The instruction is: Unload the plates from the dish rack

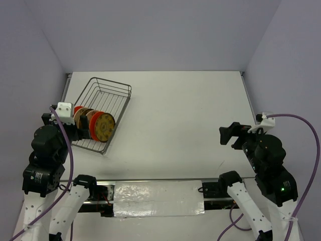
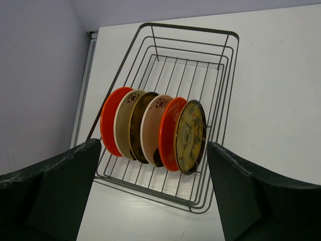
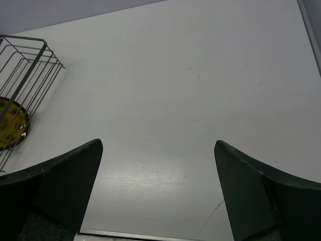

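Pale walls close in a white desk (image 1: pixel 175 110) on three sides. You have the dish rack (image 1: pixel 103 95) at the far left of that desk, set at an angle, just ahead of the left arm. Six plates (image 2: pixel 153 131) stand on edge in a tight row in its near end. In the left wrist view they run from an orange-red plate (image 2: pixel 109 125) through cream, dark brown, cream and a second orange-red one to a dark plate (image 2: pixel 189 136) with a gold pattern.

Your left hand (image 2: pixel 153 148) is released, its fingers spread wide and pointed at the row, grasping nothing. Your right hand (image 3: pixel 158 145) is released as well, over bare desk on the right side, well apart from the rack. Only a corner of the rack and the rim of the patterned plate show at the left edge of its camera.
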Robot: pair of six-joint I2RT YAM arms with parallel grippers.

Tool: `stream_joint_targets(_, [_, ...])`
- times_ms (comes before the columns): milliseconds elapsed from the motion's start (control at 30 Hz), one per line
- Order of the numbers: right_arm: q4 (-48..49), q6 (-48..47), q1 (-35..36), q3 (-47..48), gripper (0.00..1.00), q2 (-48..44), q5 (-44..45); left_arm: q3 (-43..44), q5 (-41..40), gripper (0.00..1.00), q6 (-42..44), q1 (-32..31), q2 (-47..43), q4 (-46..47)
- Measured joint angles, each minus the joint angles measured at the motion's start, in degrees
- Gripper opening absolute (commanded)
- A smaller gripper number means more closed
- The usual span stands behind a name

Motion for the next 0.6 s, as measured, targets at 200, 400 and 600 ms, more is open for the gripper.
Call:
stream_joint_targets(200, [-0.04, -0.57, 0.00, 0.00, 1.00, -0.24, 0.22, 0.00, 0.55, 0.99, -1.22, 0.37, 0.09, -0.04])
stream_joint_targets(400, [0.74, -1.09, 0.00, -0.96, 1.00, -0.66, -3.45, -0.61, 1.40, 0.99, -1.22, 0.46, 0.33, 0.48])
stream_joint_targets(600, [1.84, -0.61, 0.00, -2.75, 1.00, -0.92, -8.00, -5.51, 1.73, 0.86, 0.66, 0.46, 6.08, 3.19])
